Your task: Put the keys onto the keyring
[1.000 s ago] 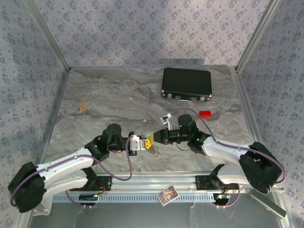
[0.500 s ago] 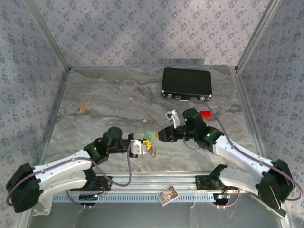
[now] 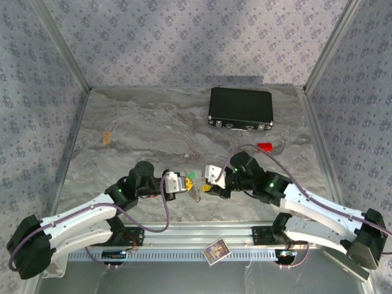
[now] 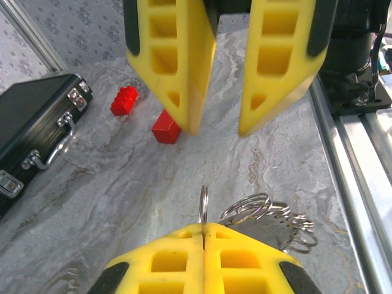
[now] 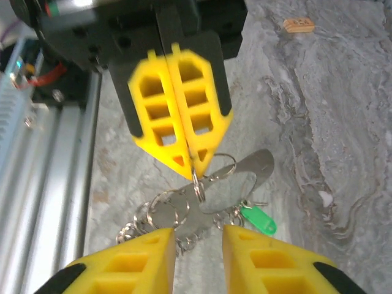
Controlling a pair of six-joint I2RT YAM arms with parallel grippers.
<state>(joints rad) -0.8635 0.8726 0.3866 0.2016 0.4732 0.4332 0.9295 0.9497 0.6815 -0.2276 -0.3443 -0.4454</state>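
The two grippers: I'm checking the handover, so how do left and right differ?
The left gripper is shut, pinching a metal ring at its tips; the right gripper stands open, holding nothing. The left's tips touch the ring; the right's are apart from it. Both are yellow and face each other.

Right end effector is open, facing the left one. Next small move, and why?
Probably ease the right end effector forward, then close on the keyring: the left end effector pinches it upright, and its free edge stands just ahead of the open jaws.
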